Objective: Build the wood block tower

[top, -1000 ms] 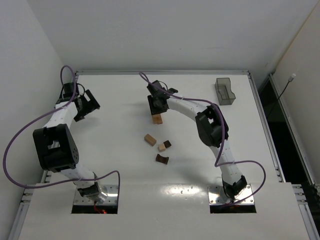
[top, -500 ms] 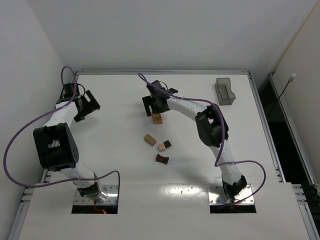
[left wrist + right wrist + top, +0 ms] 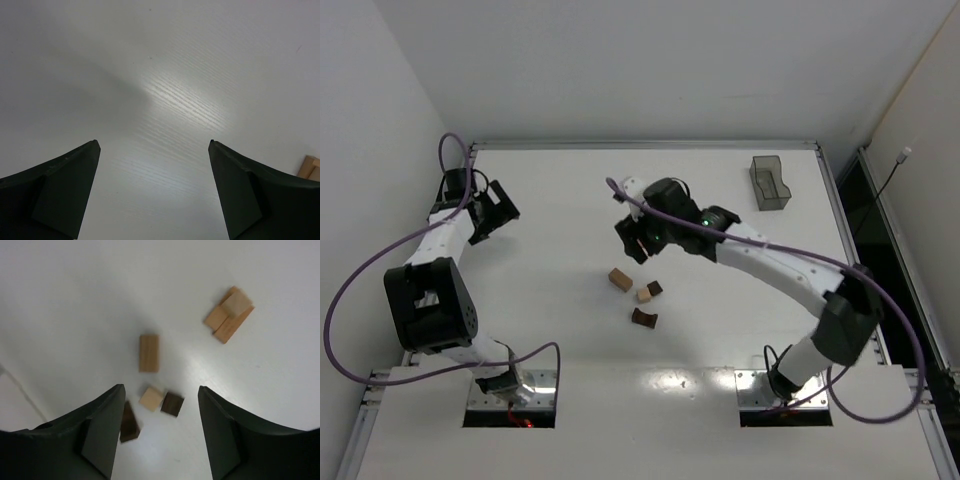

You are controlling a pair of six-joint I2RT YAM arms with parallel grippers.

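Note:
The wood block tower (image 3: 229, 315) is a low stack of light tan blocks, a cube on flat bars, at the upper right of the right wrist view. In the top view my right gripper (image 3: 637, 243) hovers over it and hides most of it. The right gripper (image 3: 161, 388) is open and empty, high above the loose blocks. Those are a tan bar (image 3: 149, 353), a tan cube (image 3: 151, 398), a dark cube (image 3: 172, 404) and a dark piece (image 3: 129, 422). My left gripper (image 3: 490, 215) is open and empty at the far left, over bare table (image 3: 160, 100).
In the top view the loose blocks lie mid-table: the tan bar (image 3: 620, 278), the tan cube (image 3: 644, 295), the dark cube (image 3: 655, 287) and the dark arch (image 3: 643, 318). A clear grey bin (image 3: 770, 182) stands at the back right. A tan block edge (image 3: 310, 167) shows in the left wrist view.
My right arm has swung, its elbow moving out to the right. Its gripper has come off the stack and risen above it. The left arm has barely moved.

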